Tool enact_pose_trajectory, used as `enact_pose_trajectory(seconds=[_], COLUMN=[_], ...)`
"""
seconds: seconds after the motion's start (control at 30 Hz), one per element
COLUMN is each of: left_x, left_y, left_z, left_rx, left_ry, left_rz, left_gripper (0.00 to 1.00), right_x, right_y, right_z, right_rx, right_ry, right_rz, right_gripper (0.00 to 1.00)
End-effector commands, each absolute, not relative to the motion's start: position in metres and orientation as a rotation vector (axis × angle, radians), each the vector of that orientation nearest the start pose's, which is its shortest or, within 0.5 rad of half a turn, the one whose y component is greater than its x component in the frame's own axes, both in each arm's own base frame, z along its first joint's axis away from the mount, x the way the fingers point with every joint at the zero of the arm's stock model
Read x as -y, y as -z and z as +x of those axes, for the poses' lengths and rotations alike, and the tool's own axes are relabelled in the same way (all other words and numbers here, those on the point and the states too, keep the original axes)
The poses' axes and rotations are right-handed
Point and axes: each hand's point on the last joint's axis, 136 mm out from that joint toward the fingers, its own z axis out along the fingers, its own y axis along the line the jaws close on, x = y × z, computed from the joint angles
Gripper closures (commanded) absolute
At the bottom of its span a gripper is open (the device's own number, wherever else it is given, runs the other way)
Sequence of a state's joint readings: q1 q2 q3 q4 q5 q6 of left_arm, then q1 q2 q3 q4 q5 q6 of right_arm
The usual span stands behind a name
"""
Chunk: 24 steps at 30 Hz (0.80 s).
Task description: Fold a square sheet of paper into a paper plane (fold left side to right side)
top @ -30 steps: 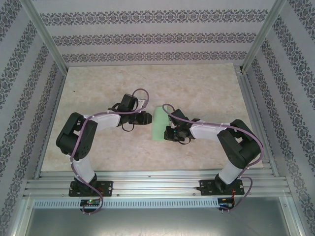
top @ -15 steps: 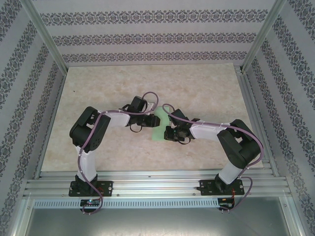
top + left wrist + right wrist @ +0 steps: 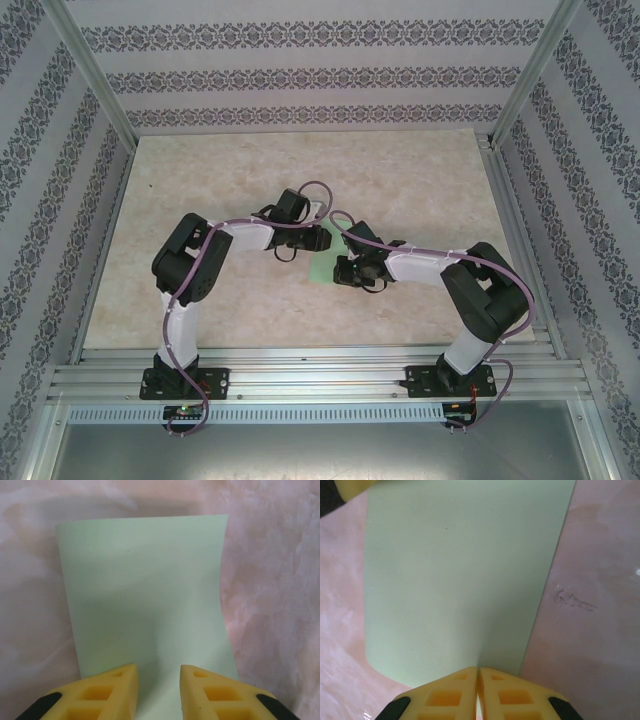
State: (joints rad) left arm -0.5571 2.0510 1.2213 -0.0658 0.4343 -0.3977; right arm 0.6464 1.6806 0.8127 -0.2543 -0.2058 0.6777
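The square sheet of paper (image 3: 321,266) is pale mint green and lies on the marbled table (image 3: 420,190) between the two arms, partly covered by them. My left gripper (image 3: 322,238) hovers over its left part, open, with the paper (image 3: 145,590) showing in the gap between the yellow fingers (image 3: 115,690). My right gripper (image 3: 341,272) is at the near right edge, its jaws pressed together (image 3: 478,670) with the sheet (image 3: 460,570) rising in a soft ridge into them. One left fingertip (image 3: 351,486) shows in the right wrist view's top left corner.
Patterned walls and aluminium posts (image 3: 92,75) enclose the table on three sides. A slotted metal rail (image 3: 320,372) runs along the near edge by the arm bases. Bare tabletop lies behind and to both sides of the paper.
My left arm has swung right and now sits over the sheet, covering part of it in the top view. The right arm and its grip have stayed put.
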Motion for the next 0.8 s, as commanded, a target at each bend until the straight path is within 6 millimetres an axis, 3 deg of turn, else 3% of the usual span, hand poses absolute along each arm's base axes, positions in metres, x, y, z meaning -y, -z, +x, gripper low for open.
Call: enact_pose_trajectory(seconds=[0.0, 0.23, 0.77], left_x=[0.3, 0.294, 0.309], left_y=[-0.004, 0.002, -0.008], left_z=[0.407, 0.42, 0.448], left_rx=[-2.575, -2.575, -2.542], left_ry=[0.686, 0.601, 0.621], left_rz=[0.382, 0.359, 0.343], left_gripper=[0.69, 0.68, 0.61], right_x=[-0.203, -0.204, -0.206], right_y=[0.029, 0.028, 0.028], right_z=[0.232, 0.232, 0.233], right_rx=[-3.02, -3.019, -3.02], right_ry=[-0.357, -0.36, -0.37], right_rz=[-0.022, -0.027, -0.031], right_gripper=[0.89, 0.89, 0.89])
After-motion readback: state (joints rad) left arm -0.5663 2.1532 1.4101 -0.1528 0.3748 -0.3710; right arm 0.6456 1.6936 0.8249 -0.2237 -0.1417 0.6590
